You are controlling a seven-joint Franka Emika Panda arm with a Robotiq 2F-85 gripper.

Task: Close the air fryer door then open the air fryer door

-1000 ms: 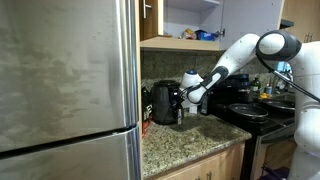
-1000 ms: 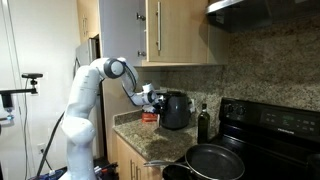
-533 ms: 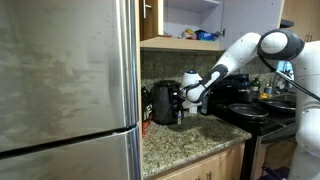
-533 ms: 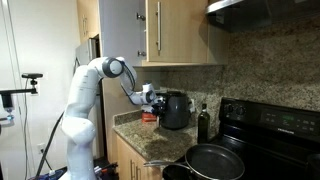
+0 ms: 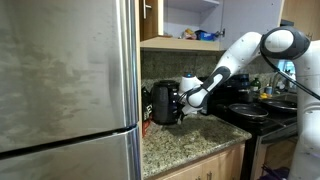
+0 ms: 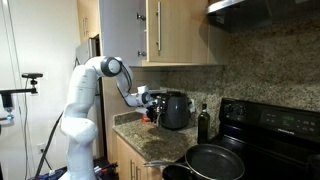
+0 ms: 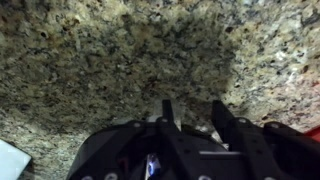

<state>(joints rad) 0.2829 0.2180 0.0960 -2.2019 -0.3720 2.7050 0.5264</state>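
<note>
The air fryer (image 5: pixel 163 103) is a small black rounded appliance on the granite counter; it shows in both exterior views (image 6: pixel 177 110). Its door faces my gripper, but the frames are too small to show whether it is open or closed. My gripper (image 5: pixel 186 99) hovers close beside that front face, low over the counter, and also shows from the other side (image 6: pixel 151 103). In the wrist view my two black fingers (image 7: pixel 195 108) stand apart with nothing between them, and speckled granite lies beyond.
A steel fridge (image 5: pixel 65 90) fills the side. A dark bottle (image 6: pixel 204 122) stands beside the air fryer. A black stove (image 6: pixel 265 135) carries a pan (image 6: pixel 214 160). A red item (image 6: pixel 147 116) lies on the counter (image 5: pixel 190 138). Wooden cabinets (image 6: pixel 180 35) hang above.
My gripper has dropped a little and shifted sideways. The air fryer has not visibly moved.
</note>
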